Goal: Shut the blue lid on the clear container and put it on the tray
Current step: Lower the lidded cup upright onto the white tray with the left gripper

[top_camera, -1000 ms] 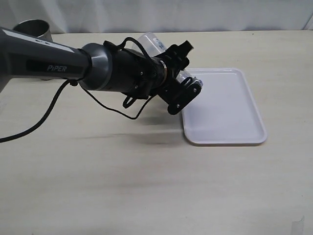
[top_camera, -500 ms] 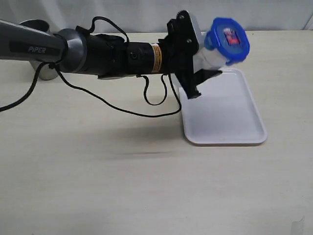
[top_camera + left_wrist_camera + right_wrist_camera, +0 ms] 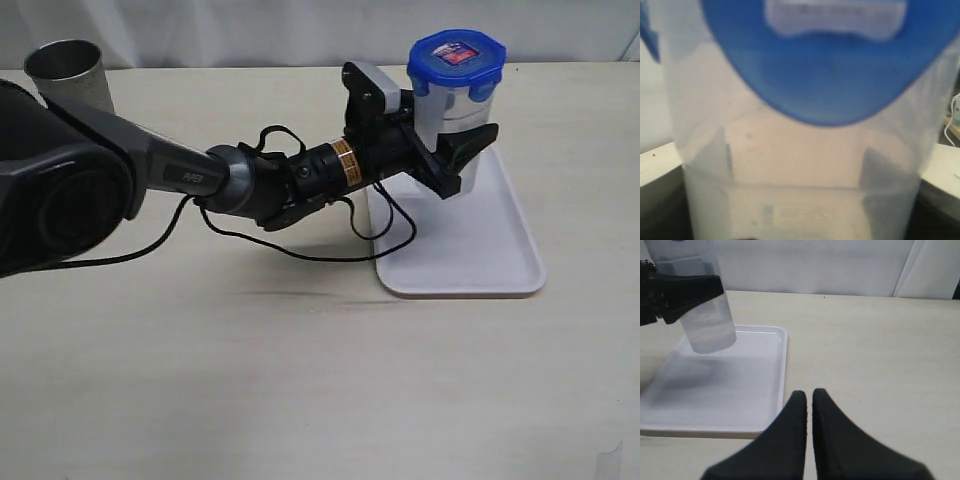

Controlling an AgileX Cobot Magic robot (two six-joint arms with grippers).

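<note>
The left gripper [image 3: 465, 142] clasps the clear container [image 3: 446, 106] upright (blue lid [image 3: 456, 52] seated on top) over the tray [image 3: 470, 255]; the right gripper [image 3: 809, 396] is closed, empty, well away from the tray.

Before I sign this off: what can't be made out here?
- Whether the container touches the tray: left claw hides its base in exterior view; right wrist view's angle leaves it unclear.
- Whether the lid is snapped shut: blurred in left wrist view, too small in exterior view.

Grey arm [image 3: 160, 165] — black wrist [image 3: 310, 175], yellow label band [image 3: 343, 160], looping black cable [image 3: 300, 255], black fingers [image 3: 470, 143].
</note>
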